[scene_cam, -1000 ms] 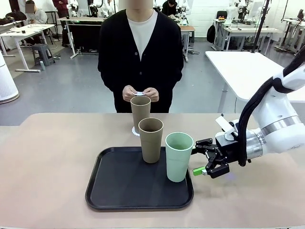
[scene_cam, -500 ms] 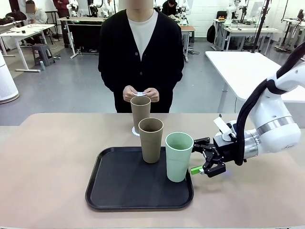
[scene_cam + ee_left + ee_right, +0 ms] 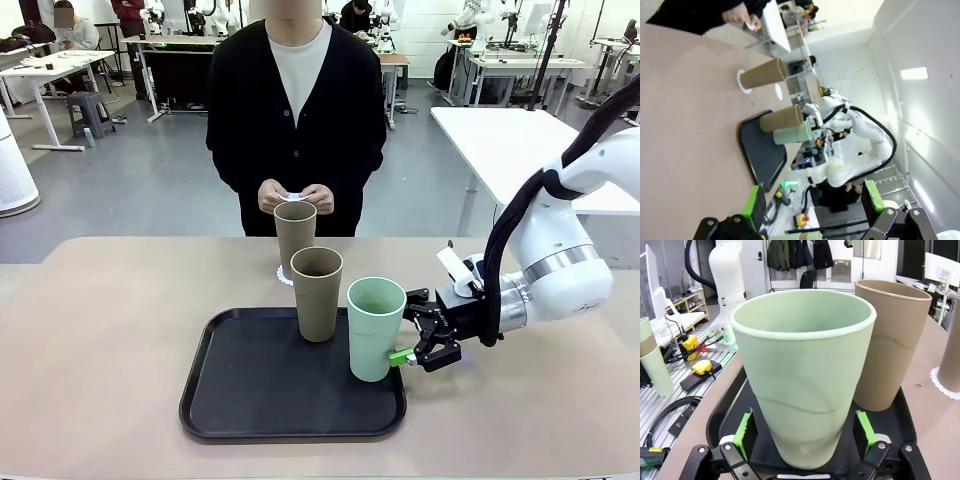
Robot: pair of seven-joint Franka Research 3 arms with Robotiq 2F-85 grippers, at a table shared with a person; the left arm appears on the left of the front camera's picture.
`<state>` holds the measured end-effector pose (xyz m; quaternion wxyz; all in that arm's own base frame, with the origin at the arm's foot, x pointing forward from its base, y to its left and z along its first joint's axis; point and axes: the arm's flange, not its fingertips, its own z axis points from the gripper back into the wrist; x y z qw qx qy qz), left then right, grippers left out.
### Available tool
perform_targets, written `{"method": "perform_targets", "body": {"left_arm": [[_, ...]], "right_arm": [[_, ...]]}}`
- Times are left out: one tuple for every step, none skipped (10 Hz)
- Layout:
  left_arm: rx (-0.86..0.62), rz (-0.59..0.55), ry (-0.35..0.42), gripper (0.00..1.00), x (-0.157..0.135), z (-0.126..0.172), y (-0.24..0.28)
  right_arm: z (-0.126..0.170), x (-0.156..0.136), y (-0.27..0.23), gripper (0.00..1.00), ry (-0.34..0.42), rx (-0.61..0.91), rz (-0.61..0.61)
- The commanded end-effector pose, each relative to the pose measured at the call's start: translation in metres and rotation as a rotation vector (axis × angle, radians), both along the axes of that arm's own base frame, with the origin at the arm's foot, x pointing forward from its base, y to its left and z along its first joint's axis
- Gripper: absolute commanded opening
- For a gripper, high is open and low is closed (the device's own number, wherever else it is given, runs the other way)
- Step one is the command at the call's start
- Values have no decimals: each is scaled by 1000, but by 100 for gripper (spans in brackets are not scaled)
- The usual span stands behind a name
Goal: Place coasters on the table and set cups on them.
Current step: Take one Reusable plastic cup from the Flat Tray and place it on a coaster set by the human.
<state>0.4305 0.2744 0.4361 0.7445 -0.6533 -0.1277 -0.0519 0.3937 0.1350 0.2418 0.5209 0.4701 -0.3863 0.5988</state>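
Front view: the right claw (image 3: 405,330) comes in low over the table (image 3: 110,330) from the tray's right side. Its jaws stand wide, one on each side of the green cup (image 3: 375,328). That cup stands upright on the black tray (image 3: 250,400), at the tray's right edge toward the near corner. The nearer brown cup (image 3: 317,293) is also upright on the tray, close to its far edge, beside the green one but not touching it. The farther brown cup (image 3: 295,235) stands off the tray, just behind its far edge. It sits on a white lacy coaster (image 3: 283,276) that lies flat on the table and peeks out at the cup's foot. Beyond the tray, at the table's far side, a person (image 3: 297,110) stands with both hands (image 3: 318,198) together, pinching a small white piece (image 3: 291,195) too small to make out.

The right wrist view shows the green cup (image 3: 805,380) standing between the claw's two green pads (image 3: 746,432), low on its wall. A thin dark gap shows at each pad, so the claw is spread around the cup and not clamped on it. The nearer brown cup (image 3: 890,340) stands just behind.

The left wrist view shows the left claw (image 3: 812,200) to the tray's left, well apart from it. Its jaws are wide with nothing between them.
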Motion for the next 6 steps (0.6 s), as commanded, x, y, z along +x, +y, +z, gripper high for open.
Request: {"method": "perform_targets", "body": {"left_arm": [[-1,-3,-2,100,-1,2,-1],[-1,-3,-2,100,-1,2,-1],[-1,-3,-2,100,-1,2,-1],[-1,-3,-2,100,-1,2,-1],[-1,-3,-2,100,-1,2,-1],[-1,-3,-2,100,-1,2,-1]], "right_arm": [[-10,4,15,100,-11,27,-12],[-12,4,19,100,-15,30,-3],[-13,6,24,100,-18,29,1],[-15,6,27,100,-19,32,5],[-16,8,28,100,-19,37,3],[-16,7,27,100,-28,49,8]]}}
